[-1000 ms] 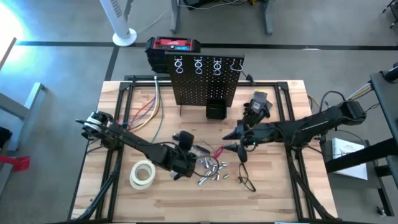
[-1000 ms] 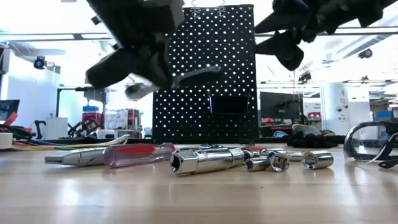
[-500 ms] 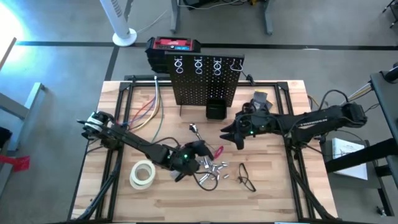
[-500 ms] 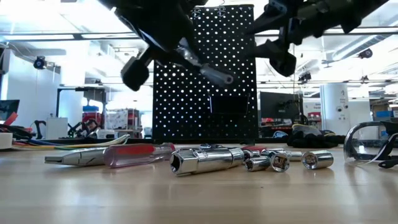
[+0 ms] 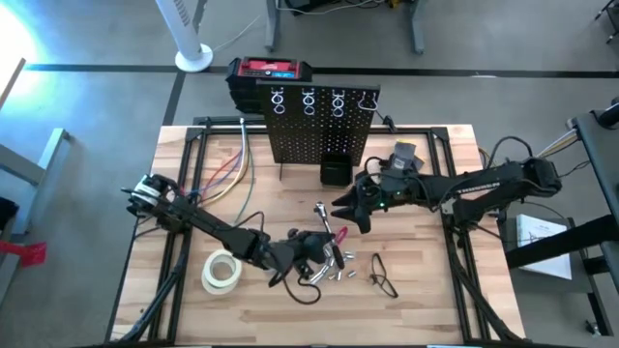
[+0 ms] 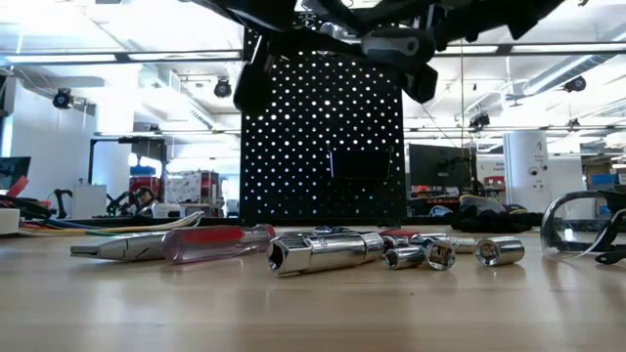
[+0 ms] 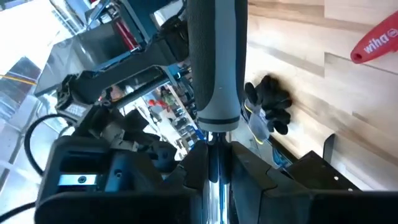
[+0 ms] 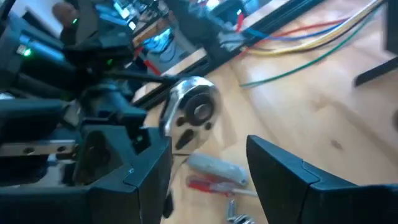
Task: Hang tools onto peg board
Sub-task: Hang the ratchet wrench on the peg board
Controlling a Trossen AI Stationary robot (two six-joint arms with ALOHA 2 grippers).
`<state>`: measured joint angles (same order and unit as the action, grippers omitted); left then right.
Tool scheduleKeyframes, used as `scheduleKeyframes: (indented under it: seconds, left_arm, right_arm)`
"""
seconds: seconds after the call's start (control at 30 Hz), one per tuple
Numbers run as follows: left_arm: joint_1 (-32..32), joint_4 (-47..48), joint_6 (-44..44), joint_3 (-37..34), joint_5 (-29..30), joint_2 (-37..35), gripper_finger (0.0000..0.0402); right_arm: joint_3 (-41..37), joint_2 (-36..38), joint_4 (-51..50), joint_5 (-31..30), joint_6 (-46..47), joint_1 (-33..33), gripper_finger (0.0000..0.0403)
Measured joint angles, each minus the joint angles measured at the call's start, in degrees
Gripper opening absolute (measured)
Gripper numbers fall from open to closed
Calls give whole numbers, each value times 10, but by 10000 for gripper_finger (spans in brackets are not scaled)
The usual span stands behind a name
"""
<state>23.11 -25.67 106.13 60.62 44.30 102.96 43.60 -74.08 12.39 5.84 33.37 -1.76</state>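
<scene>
My left gripper (image 5: 315, 234) hovers over the loose tools at the table's middle, shut on a grey-handled metal tool (image 7: 214, 62) that sticks out toward the peg board (image 5: 319, 126). My right gripper (image 5: 346, 208) stands open just right of the tool's round silvery end (image 8: 193, 112), which lies ahead of its fingers and apart from them. On the table lie a red-handled screwdriver (image 6: 215, 240), a utility knife and several silvery sockets (image 6: 430, 252). The peg board stands upright at the far edge with ring hooks on top and a black bin (image 5: 336, 171) at its foot. My left gripper pinches the tool's silvery shaft (image 7: 214, 163) between its two fingers, just behind the grey grip. The tool runs crosswise to the fingers and is lifted clear of the table, well above the sockets.
A whitish tape roll (image 5: 221, 271) lies near left, safety glasses (image 5: 382, 280) near right, black gloves (image 5: 401, 159) right of the bin. Coloured cables (image 5: 227, 174) run left of the board. A red-and-black box (image 5: 269, 71) stands behind it.
My left gripper has rolled and tipped up from pointing down to nearly level, shifting toward the table's right; the held tool has swung up and now points toward the peg board. My right gripper has moved up and toward the table's left, closer to the tool's end.
</scene>
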Motion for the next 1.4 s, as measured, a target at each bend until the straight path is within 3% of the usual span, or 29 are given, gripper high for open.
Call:
scheduleKeyframes:
  seconds: [0.37, 0.47, 0.57, 0.77, 0.87, 1.0, 1.13, 1.4]
  left_arm:
    - [2, 7, -38, 0, 1, 0, 30]
    - [3, 14, -41, 0, 1, 0, 30]
    - [2, 16, -45, -1, 3, 0, 30]
    - [1, 14, -63, 0, 16, 0, 30]
    - [1, 8, -132, 4, 55, 1, 40]
    - [11, 19, -264, 5, 122, -3, 99]
    - [34, 15, -346, 7, 149, -12, 146]
    - [69, 44, -501, 6, 260, -28, 154]
  right_arm:
    - [62, -93, -6, -7, -4, -26, 198]
    - [86, -104, -55, -28, -12, -25, 187]
    - [113, -105, -112, -47, -22, -27, 152]
    - [138, -103, -148, -55, -47, -35, 37]
    - [141, -103, -146, -63, -61, -37, 37]
    - [138, -92, -169, -100, -100, -40, 27]
    - [133, -81, -186, -151, -117, -46, 26]
    - [122, -18, -145, -197, -178, -51, 26]
